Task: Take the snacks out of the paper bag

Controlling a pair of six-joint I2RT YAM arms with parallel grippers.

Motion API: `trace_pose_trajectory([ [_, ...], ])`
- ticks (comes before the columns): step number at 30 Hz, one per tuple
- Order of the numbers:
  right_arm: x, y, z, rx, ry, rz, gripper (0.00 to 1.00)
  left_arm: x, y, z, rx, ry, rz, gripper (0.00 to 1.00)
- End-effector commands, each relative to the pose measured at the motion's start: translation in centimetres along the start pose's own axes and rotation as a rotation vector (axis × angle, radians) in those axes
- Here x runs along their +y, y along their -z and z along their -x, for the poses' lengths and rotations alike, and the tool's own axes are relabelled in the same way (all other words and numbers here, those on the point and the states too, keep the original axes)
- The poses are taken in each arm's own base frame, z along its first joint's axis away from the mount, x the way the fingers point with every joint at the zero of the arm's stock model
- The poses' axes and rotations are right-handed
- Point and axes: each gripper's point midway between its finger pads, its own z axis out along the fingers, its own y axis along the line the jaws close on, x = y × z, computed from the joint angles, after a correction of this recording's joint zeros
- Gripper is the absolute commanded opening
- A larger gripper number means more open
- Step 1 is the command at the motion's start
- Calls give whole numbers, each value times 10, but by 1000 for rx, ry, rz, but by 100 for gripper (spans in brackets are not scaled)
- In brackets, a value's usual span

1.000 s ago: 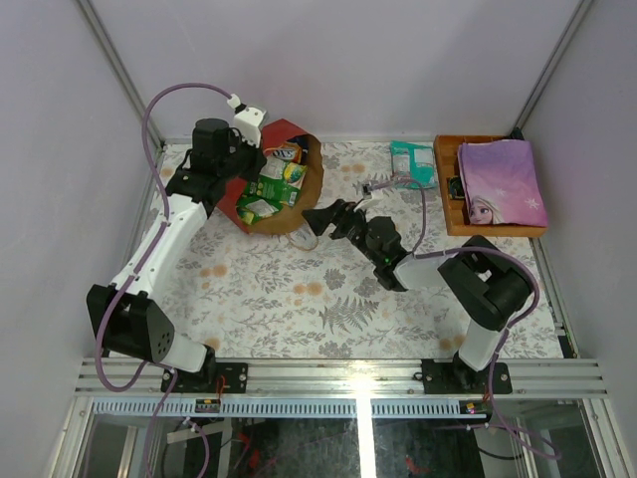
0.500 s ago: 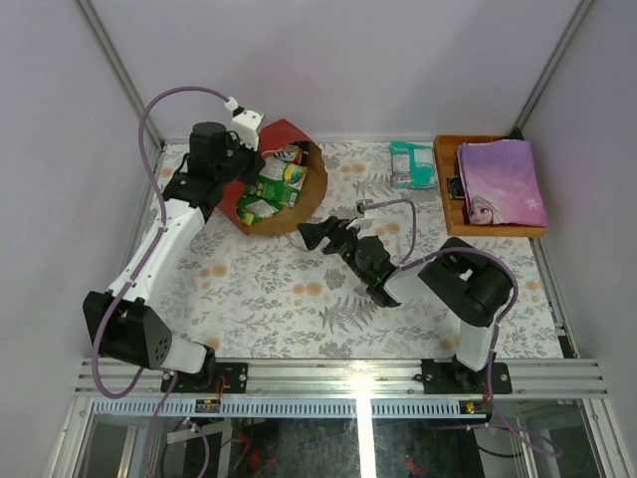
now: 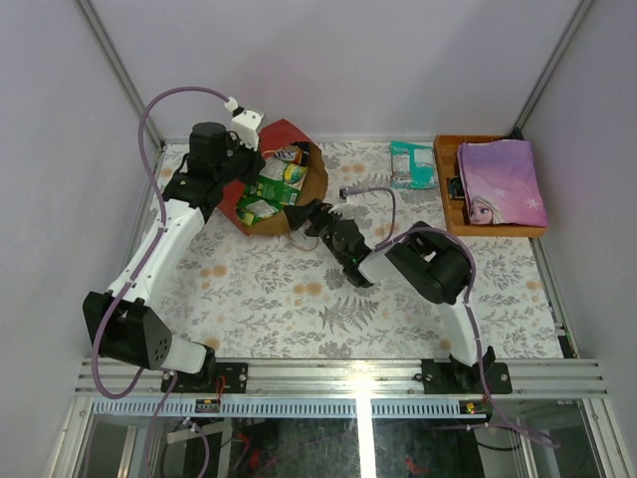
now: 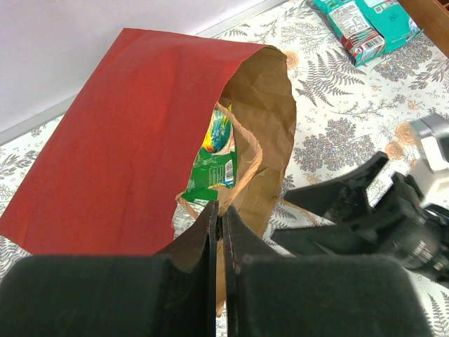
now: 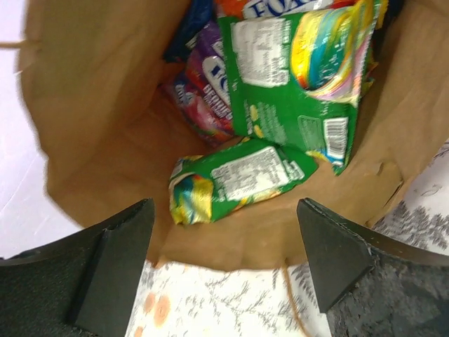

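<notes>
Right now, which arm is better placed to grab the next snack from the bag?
Right. The right gripper is open at the bag mouth, a green packet just ahead. The left gripper is shut on the bag's handle, holding it.

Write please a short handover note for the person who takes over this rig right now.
Left gripper: shut on the handle of the paper bag, which lies with its mouth toward the right arm.
Right gripper: open, empty, at the bag's mouth, over a small green packet.
Done: one teal packet lies on the table beside the wooden tray.
Left: the small green packet, a larger green packet, a purple packet and others are in the bag.
</notes>
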Motion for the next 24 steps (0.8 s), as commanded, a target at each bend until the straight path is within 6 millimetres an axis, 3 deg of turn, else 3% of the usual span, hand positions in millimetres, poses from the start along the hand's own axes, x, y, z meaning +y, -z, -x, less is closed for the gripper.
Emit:
trace_pose_trajectory([
  [1,-21,-31,23,-88,-63,-74,89,-6,9,30,-111,-18,-7,0],
  [7,-57,-71,25,-76,-37,-174,86,-6,8,30,-110,-15,-8,0],
  [10,-70,-87,20,-52,-43,-193,78,-5,8,31,-111,-15,-3,0],
  [24,-96,-117,4,-9,-52,-249,57,-5,11,33,-114,-14,6,0],
])
